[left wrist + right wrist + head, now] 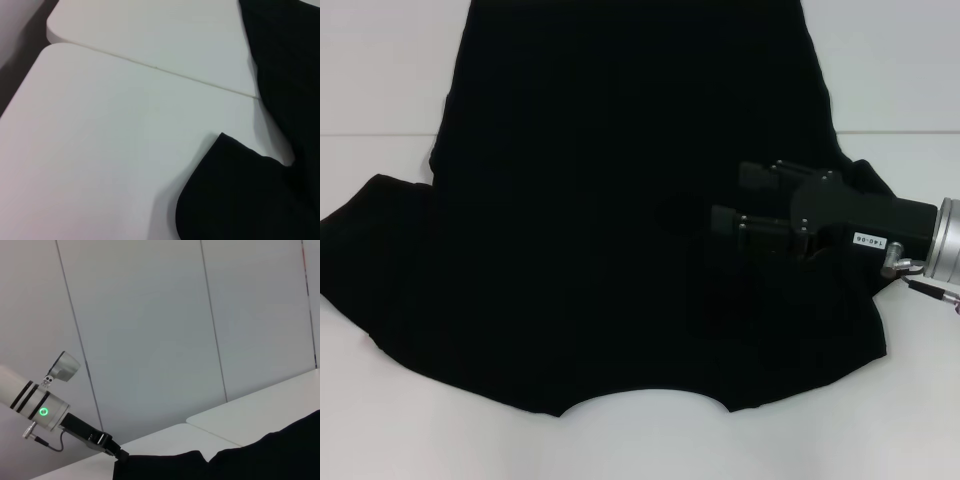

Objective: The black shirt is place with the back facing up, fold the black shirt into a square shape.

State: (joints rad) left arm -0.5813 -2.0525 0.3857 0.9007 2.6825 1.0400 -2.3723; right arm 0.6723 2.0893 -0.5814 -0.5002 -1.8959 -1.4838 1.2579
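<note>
The black shirt (620,220) lies spread flat on the white table (380,420), plain side up, collar notch toward the front edge. My right gripper (738,197) hovers over the shirt's right part, fingers pointing left and apart, nothing between them. The shirt's left sleeve (240,195) shows in the left wrist view, its end held up off the table by my left gripper. In the right wrist view my left gripper (116,452) is at the edge of the shirt (240,465). The left arm is out of the head view.
A seam (380,133) between two white tabletops runs across the back, also seen in the left wrist view (150,65). Bare table (90,150) lies left of the sleeve. Pale wall panels (150,315) stand behind the table.
</note>
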